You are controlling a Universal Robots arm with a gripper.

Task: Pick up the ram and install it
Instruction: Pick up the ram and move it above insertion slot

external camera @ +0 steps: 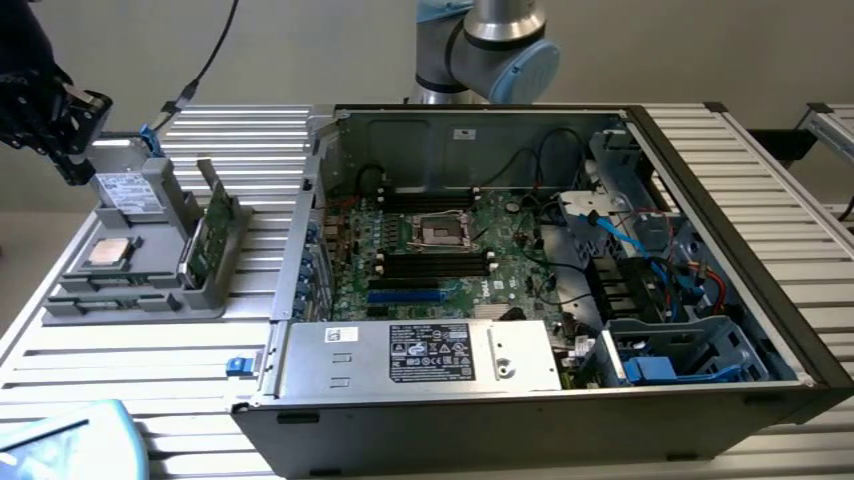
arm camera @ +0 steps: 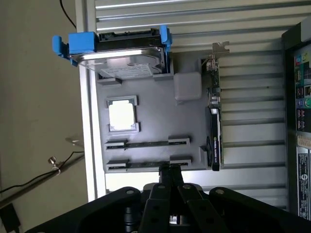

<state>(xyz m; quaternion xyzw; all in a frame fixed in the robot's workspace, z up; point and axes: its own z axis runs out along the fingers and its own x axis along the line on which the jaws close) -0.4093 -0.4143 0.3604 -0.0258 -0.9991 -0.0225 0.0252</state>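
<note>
1. An open black-and-silver metal computer case (external camera: 747, 200) fills the exterior view's right, with a green motherboard (external camera: 454, 250) inside.
2. A flat grey plastic parts tray (external camera: 127, 312) lies at the exterior view's left, beside the case.
3. The black gripper (external camera: 74, 170) hangs over the tray, jaws clenched together and grasping nothing.
4. The ram (arm camera: 141, 164), a thin dark-green stick, sits edge-up in the tray's near-end holder, below the fingertips.
</note>
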